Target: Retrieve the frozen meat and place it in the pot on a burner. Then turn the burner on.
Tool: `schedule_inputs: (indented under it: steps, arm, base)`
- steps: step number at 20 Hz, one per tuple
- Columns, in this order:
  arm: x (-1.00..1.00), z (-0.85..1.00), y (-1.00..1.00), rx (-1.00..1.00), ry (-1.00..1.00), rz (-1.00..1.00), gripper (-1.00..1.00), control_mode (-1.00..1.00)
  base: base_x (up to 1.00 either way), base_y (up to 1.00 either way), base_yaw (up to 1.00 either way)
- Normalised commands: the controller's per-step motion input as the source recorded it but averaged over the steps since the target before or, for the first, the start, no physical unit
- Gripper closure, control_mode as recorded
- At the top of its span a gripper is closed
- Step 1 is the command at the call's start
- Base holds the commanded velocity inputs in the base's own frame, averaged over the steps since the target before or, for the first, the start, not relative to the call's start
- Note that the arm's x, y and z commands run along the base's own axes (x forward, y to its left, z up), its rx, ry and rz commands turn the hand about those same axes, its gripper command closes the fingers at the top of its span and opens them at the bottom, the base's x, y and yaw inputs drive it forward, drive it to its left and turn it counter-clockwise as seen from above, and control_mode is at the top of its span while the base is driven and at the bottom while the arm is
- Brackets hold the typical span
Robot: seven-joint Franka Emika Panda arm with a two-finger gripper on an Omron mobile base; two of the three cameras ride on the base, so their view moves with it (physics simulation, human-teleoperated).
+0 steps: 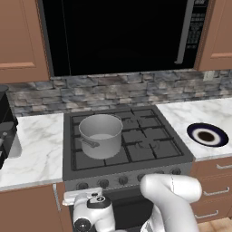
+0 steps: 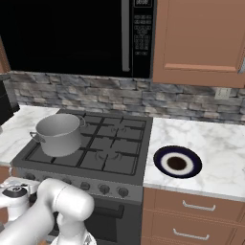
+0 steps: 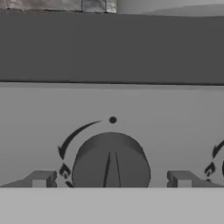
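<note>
With the wide matte silver-grey metal pot (image 1: 100,134) standing on the stove's front-left burner, the gripper (image 3: 112,180) faces the dark round burner knob (image 3: 111,160), fingers (image 3: 40,179) spread either side, seemingly to turn it.

Flat, even rendered light, soft shadow under the pot (image 1: 100,135), slightly soft close-up of the knob (image 3: 111,161)

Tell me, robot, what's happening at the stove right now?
Gripper open, straddling a stove knob. Pot on front-left burner. Meat not visible inside. Nothing in the way.
</note>
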Motion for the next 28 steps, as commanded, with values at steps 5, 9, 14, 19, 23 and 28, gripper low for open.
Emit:
schedule_inputs:
  steps: [5, 9, 14, 19, 23, 28]
  arm:
    - [0.08, -0.05, 0.0, 0.0, 0.0, 0.0, -1.0, -1.0]
    - [0.11, 0.0, 0.0, 0.0, 0.0, 0.0, -1.0, -1.0]
    - [0.05, 0.0, 0.0, 0.0, 0.0, 0.0, -1.0, -1.0]
    - [0.02, 0.0, 0.0, 0.0, 0.0, 0.0, -1.0, -1.0]
    - [0.0, 0.0, 0.0, 0.0, 0.0, 0.0, 1.0, -1.0]
    - [0.0, 0.0, 0.0, 0.0, 0.0, 0.0, 1.0, -1.0]
  base:
    - [0.0, 0.0, 0.0]
    - [0.0, 0.0, 0.0]
    - [0.0, 0.0, 0.0]
    - [0.0, 0.0, 0.0]
    - [0.0, 0.0, 0.0]
    - [0.0, 0.0, 0.0]
